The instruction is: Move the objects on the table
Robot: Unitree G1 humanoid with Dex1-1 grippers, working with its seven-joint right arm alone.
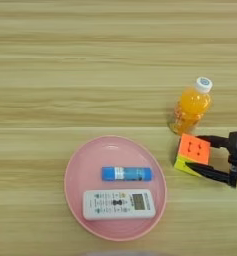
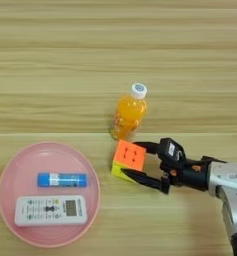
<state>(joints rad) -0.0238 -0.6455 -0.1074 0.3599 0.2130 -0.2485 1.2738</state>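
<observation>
Pincer [image 2: 131,161], entering from the right with forearm level, is open around the cube [image 2: 128,159], one finger on each side. Remote [image 2: 51,210] and glue [image 2: 62,179] lie on the plate [image 2: 7,175], far left. Bottle [image 2: 128,111] stands just beyond. The forearm shows only in the right eye view.

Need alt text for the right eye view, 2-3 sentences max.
A robot gripper reaches in from the right, its two black fingers on either side of an orange and yellow puzzle cube on a wooden table. A small orange juice bottle stands just behind the cube. At left, a pink plate holds a blue glue stick and a white remote control.
</observation>
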